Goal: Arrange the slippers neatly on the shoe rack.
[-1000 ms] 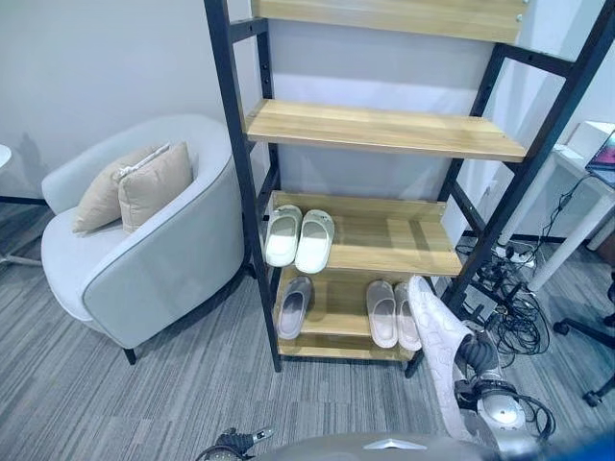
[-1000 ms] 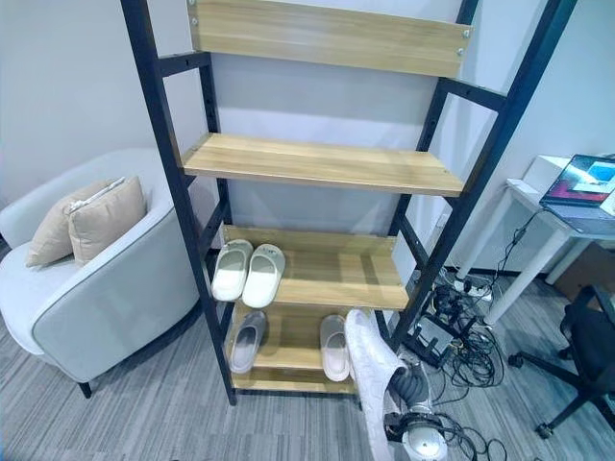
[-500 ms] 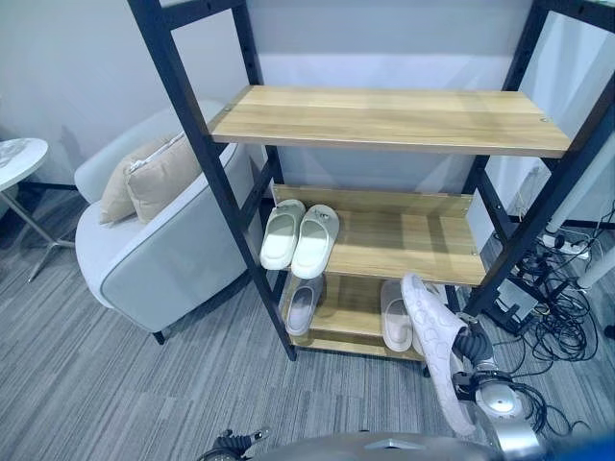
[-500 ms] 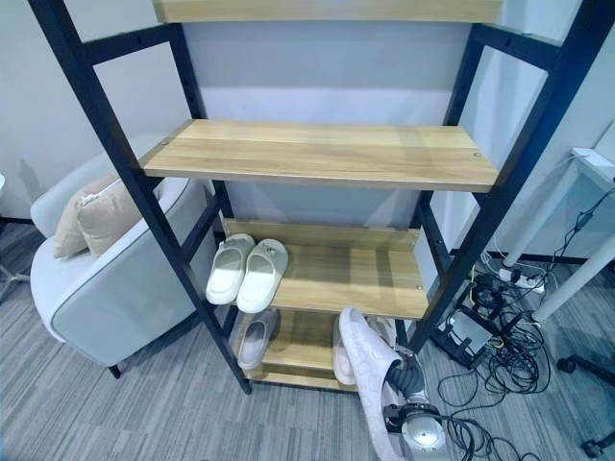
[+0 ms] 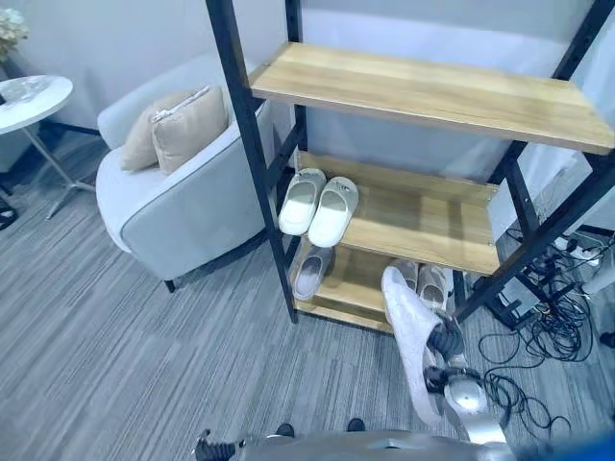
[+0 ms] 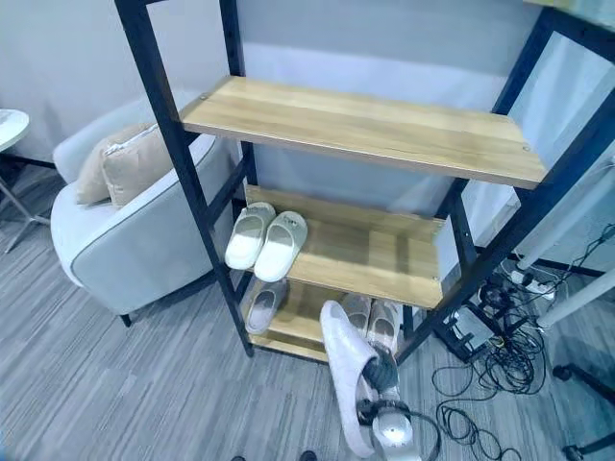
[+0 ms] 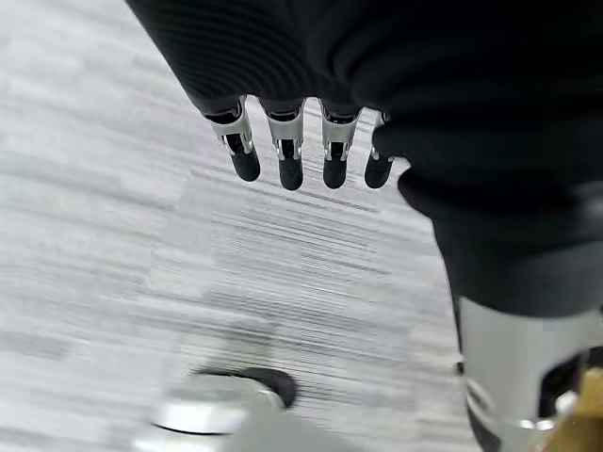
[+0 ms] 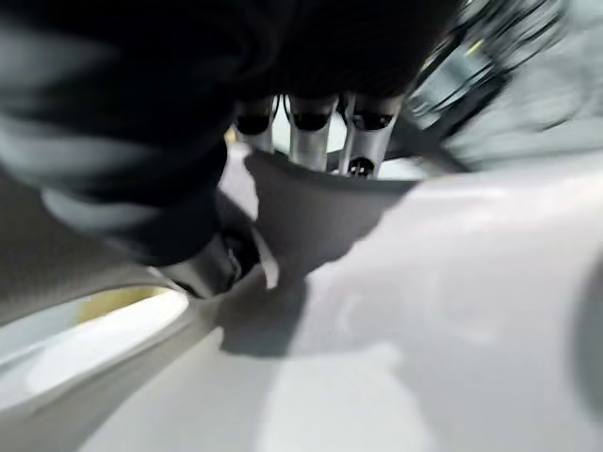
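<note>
Right hand [image 5: 440, 344] fingers gripping pale slipper [image 5: 407, 338], apparently sole-out, long axis toward 11 o'clock, before shoe rack [image 5: 428, 222], left hand [image 7: 301, 141] fingers relaxed.

The shoe rack [image 5: 252, 173] stands against the wall, with an armchair [image 5: 183, 206] just to its left that carries two cushions [image 5: 178, 125]. Further left is a small round table [image 5: 29, 96]. On the rack's middle shelf [image 5: 423, 226] a pair of slippers [image 5: 319, 204] lies side by side at the left end. On the bottom shelf [image 5: 351, 288] a single slipper [image 5: 312, 272] lies at the left and another pair [image 5: 421, 280] at the right. Before the rack's right side, the right robot hand [image 5: 444, 344] holds up a slipper [image 5: 405, 336].
</note>
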### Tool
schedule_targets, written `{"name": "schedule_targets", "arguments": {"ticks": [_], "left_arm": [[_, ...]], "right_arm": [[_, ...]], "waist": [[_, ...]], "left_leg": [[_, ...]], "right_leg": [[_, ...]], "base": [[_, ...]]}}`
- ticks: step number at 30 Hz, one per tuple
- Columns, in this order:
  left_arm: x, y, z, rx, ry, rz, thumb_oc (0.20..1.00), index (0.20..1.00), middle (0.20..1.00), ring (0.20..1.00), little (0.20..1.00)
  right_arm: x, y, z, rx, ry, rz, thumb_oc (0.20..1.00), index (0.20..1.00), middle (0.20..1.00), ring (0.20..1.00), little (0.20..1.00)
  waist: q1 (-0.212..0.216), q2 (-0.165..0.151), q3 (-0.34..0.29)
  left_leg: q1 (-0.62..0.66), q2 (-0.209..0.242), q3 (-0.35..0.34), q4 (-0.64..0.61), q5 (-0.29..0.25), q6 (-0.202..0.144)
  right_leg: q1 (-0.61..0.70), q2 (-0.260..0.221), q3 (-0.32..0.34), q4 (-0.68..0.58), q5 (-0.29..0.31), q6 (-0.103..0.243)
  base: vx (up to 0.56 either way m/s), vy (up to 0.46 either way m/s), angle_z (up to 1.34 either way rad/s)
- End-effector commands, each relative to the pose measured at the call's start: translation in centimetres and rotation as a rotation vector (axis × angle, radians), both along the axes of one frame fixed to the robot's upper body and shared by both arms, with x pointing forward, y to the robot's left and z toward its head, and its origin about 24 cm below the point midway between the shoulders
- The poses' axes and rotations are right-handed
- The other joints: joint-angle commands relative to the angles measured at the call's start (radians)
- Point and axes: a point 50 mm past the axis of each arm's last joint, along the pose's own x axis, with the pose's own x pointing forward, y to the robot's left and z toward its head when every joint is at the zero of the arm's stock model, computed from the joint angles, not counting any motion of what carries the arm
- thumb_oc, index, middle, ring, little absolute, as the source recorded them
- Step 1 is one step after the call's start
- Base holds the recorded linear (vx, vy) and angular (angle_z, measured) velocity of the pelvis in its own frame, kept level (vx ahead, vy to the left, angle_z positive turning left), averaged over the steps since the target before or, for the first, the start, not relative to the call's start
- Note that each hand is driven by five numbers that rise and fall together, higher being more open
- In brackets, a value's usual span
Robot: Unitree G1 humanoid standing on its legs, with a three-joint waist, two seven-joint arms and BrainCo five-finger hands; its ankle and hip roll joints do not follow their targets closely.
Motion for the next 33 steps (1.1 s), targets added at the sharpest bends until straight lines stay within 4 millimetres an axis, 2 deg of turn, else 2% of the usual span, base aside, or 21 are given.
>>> {"name": "schedule_targets", "arguments": {"ticks": [1,6,7,9,10,11,12,13,14,15,16,17,18,19,22,23,24,25,26,29,33], "left_arm": [[-1.4,-2.6,-0.6,-0.073,0.039,0.030,1.000,1.000,1.000,1.000,1.000],[1.0,-2.7,-0.4,-0.078,-0.042,-0.039,1.000,1.000,1.000,1.000,1.000],[1.3,-2.9,-0.4,-0.088,-0.050,-0.069,1.000,1.000,1.000,1.000,1.000],[1.3,-3.0,-0.5,-0.098,-0.034,-0.110,1.000,1.000,1.000,1.000,1.000],[2.0,-2.6,-0.4,-0.084,-0.037,-0.136,1.000,1.000,1.000,1.000,1.000],[2.2,-2.0,-0.3,-0.072,-0.034,-0.127,1.000,1.000,1.000,1.000,1.000],[2.4,-1.5,-0.2,-0.061,-0.041,-0.100,1.000,1.000,1.000,1.000,1.000],[2.4,-1.5,-0.2,-0.061,-0.041,-0.099,1.000,1.000,1.000,1.000,1.000],[2.9,-0.7,0.0,-0.060,-0.075,-0.041,1.000,1.000,1.000,1.000,1.000],[2.9,-0.7,0.0,-0.060,-0.075,-0.041,1.000,1.000,1.000,1.000,1.000],[3.5,-0.4,0.2,-0.055,-0.102,-0.033,1.000,1.000,1.000,1.000,1.000],[3.7,-0.4,0.2,-0.050,-0.119,-0.022,1.000,1.000,1.000,1.000,1.000],[4.1,-0.4,0.3,-0.049,-0.136,-0.017,1.000,1.000,1.000,1.000,1.000],[5.3,-0.9,0.5,-0.047,-0.186,-0.056,1.000,1.000,1.000,1.000,1.000],[6.3,-1.4,0.7,-0.050,-0.243,-0.059,1.000,1.000,1.000,1.000,1.000],[6.3,-1.6,0.7,-0.067,-0.249,-0.037,1.000,1.000,1.000,1.000,1.000],[6.0,-1.5,0.6,-0.068,-0.247,-0.042,1.000,1.000,1.000,1.000,1.000],[5.0,-0.7,0.5,-0.056,-0.202,-0.019,1.000,1.000,1.000,1.000,1.000],[3.3,-0.2,0.3,-0.041,-0.127,0.003,1.000,1.000,1.000,1.000,1.000],[1.7,0.1,0.1,-0.028,-0.055,-0.017,1.000,1.000,1.000,1.000,1.000],[2.2,0.4,0.2,-0.019,-0.058,-0.028,1.000,1.000,1.000,1.000,1.000]], "right_arm": [[0.5,0.2,1.5,0.002,-0.114,-0.008,0.200,0.200,0.200,0.200,0.200],[0.1,-0.1,1.1,0.016,-0.094,-0.051,0.200,0.200,0.200,0.200,0.200],[0.2,-0.1,1.0,0.011,-0.095,-0.054,0.200,0.200,0.200,0.200,0.200],[0.7,0.2,0.9,0.012,-0.101,-0.054,0.200,0.200,0.200,0.200,0.200],[2.1,0.8,1.6,0.013,-0.145,-0.034,0.200,0.200,0.200,0.200,0.200],[2.1,1.1,1.6,0.016,-0.150,-0.027,0.200,0.200,0.200,0.200,0.200],[1.7,1.2,1.3,0.024,-0.127,-0.025,0.200,0.200,0.200,0.200,0.200],[1.7,1.3,1.3,0.025,-0.127,-0.025,0.200,0.200,0.200,0.200,0.200],[1.1,1.3,0.5,0.030,-0.078,-0.017,0.200,0.200,0.200,0.200,0.200],[1.1,1.3,0.5,0.030,-0.078,-0.017,0.200,0.200,0.200,0.200,0.200],[1.1,1.6,0.6,0.038,-0.084,-0.003,0.200,0.200,0.200,0.200,0.200],[0.9,1.5,0.7,0.026,-0.083,0.005,0.200,0.200,0.200,0.200,0.200],[1.1,1.7,0.7,0.023,-0.082,0.022,0.200,0.200,0.200,0.200,0.200],[0.9,1.5,0.8,0.015,-0.080,0.030,0.200,0.200,0.200,0.200,0.200],[0.6,1.1,0.6,0.005,-0.068,0.022,0.200,0.200,0.200,0.200,0.200],[0.5,1.2,0.4,0.011,-0.057,0.033,0.200,0.200,0.200,0.200,0.200],[0.6,1.4,0.4,0.017,-0.057,0.050,0.200,0.200,0.200,0.200,0.200],[0.9,2.0,0.7,0.022,-0.068,0.085,0.200,0.200,0.200,0.200,0.200],[0.2,2.5,0.2,0.023,-0.047,0.094,0.200,0.200,0.200,0.200,0.200],[-0.2,2.9,0.1,0.032,-0.045,0.093,0.200,0.200,0.200,0.200,0.200],[-0.6,3.4,-0.1,0.044,-0.030,0.101,0.200,0.200,0.200,0.200,0.200]], "waist": [[0.007,-0.005,-0.056],[-0.006,-0.008,-0.063],[-0.007,-0.015,-0.070],[-0.001,-0.018,-0.076],[-0.002,-0.016,-0.059],[-0.006,-0.022,-0.057],[-0.018,-0.033,-0.061],[-0.020,-0.031,-0.060],[-0.027,-0.046,-0.055],[-0.029,-0.045,-0.055],[-0.038,-0.046,-0.054],[-0.036,-0.045,-0.051],[-0.033,-0.046,-0.048],[-0.041,-0.051,-0.032],[-0.036,-0.051,-0.017],[-0.027,-0.047,-0.015],[-0.011,-0.042,-0.011],[0.014,-0.047,0.004],[0.012,-0.041,-0.008],[0.011,-0.047,-0.026],[0.009,-0.053,-0.031]], "left_leg": [[-0.062,0.011,-0.025,0.009,0.077,0.005],[-0.055,-0.008,0.004,0.017,0.054,0.024],[-0.049,-0.020,0.015,0.016,0.036,0.039],[-0.048,-0.033,0.037,0.018,0.019,0.062],[-0.057,-0.033,0.066,0.046,0.005,0.076],[-0.052,-0.034,0.081,0.042,-0.004,0.079],[-0.021,-0.043,0.080,0.022,-0.019,0.078],[-0.019,-0.042,0.078,0.021,-0.020,0.078],[-0.005,-0.046,0.073,0.037,-0.056,0.059],[-0.005,-0.046,0.071,0.038,-0.057,0.059],[-0.006,-0.039,0.065,0.047,-0.070,0.051],[-0.013,-0.035,0.067,0.065,-0.084,0.045],[-0.024,-0.031,0.071,0.095,-0.097,0.037],[-0.087,-0.011,0.103,0.206,-0.121,-0.001],[-0.194,0.002,0.087,0.331,-0.110,-0.023],[-0.224,0.029,0.073,0.250,-0.054,-0.029],[-0.257,0.058,0.057,0.168,0.038,-0.033],[-0.259,0.071,-0.015,0.043,0.095,-0.034],[-0.215,0.080,-0.010,0.027,0.106,-0.046],[-0.174,0.063,0.010,0.021,0.094,-0.036],[-0.143,0.045,0.038,0.018,0.081,-0.013]], "right_leg": [[0.126,-0.093,-0.008,-0.026,-0.026,0.061],[0.154,-0.120,-0.002,-0.088,0.007,0.085],[0.166,-0.135,0.006,-0.120,0.022,0.105],[0.135,-0.142,0.018,-0.066,0.002,0.126],[0.039,-0.150,0.015,0.113,0.018,0.155],[0.001,-0.150,-0.023,0.126,0.026,0.153],[-0.046,-0.129,-0.043,0.061,0.075,0.140],[-0.042,-0.128,-0.045,0.058,0.076,0.140],[-0.043,-0.142,-0.099,-0.048,0.128,0.109],[-0.040,-0.141,-0.101,-0.051,0.130,0.109],[-0.044,-0.117,-0.059,-0.051,0.126,0.079],[-0.050,-0.108,-0.043,-0.051,0.126,0.073],[-0.048,-0.106,-0.057,-0.051,0.125,0.064],[-0.033,-0.117,-0.087,-0.055,0.116,0.041],[-0.019,-0.120,-0.124,-0.080,0.101,0.037],[-0.004,-0.112,-0.130,-0.091,0.088,0.042],[0.015,-0.103,-0.131,-0.097,0.082,0.043],[0.061,-0.092,-0.120,-0.102,0.052,0.040],[0.082,-0.081,-0.110,-0.101,0.045,0.043],[0.111,-0.093,-0.097,-0.117,0.039,0.054],[0.123,-0.106,-0.075,-0.122,0.032,0.070]], "base": [[0.09,0.076,-0.46],[0.08,0.056,-0.16],[0.13,0.102,-0.10],[0.09,0.111,-0.27],[0.06,0.034,-0.82],[0.13,-0.061,-1.05],[0.13,-0.087,-0.98],[0.20,-0.195,-0.53],[0.11,-0.129,-0.30],[0.12,-0.189,-0.10],[0.02,-0.101,0.00],[0.02,-0.155,0.18],[-0.02,-0.214,0.27],[-0.04,-0.223,0.37],[-0.04,-0.109,0.67],[0.09,0.072,0.46],[0.25,0.102,0.76],[0.34,0.114,0.69],[0.35,0.099,0.26],[0.19,0.102,-0.72],[0.10,0.112,-0.41]]}}
